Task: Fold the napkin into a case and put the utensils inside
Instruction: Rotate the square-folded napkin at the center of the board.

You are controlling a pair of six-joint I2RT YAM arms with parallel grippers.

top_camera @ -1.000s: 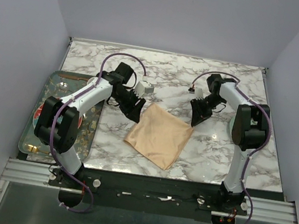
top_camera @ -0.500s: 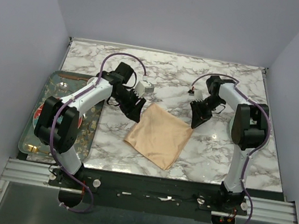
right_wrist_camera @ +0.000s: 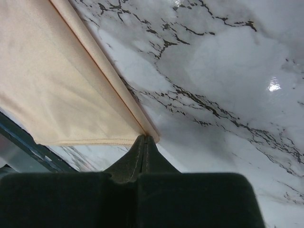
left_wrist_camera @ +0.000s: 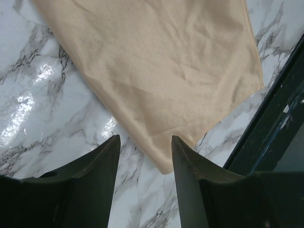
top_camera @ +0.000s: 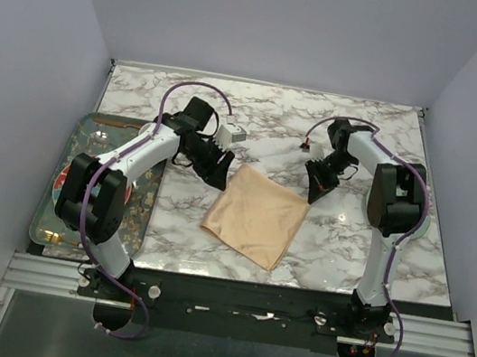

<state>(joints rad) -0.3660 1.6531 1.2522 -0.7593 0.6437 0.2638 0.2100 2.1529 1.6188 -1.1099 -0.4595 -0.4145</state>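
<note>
One satiny peach napkin (top_camera: 255, 218), left gripper (left_wrist_camera: 145, 141) apart near the left edge, right gripper (right_wrist_camera: 145, 139) pinching a corner

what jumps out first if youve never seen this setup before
A peach-orange napkin lies flat as a skewed square in the middle of the marble table, with an arm on either side of it. The right gripper is shut at the napkin's right corner and appears to pinch it, while the left gripper hovers part open by the left edge. A dark green patterned tray sits at the table's left edge.
</note>
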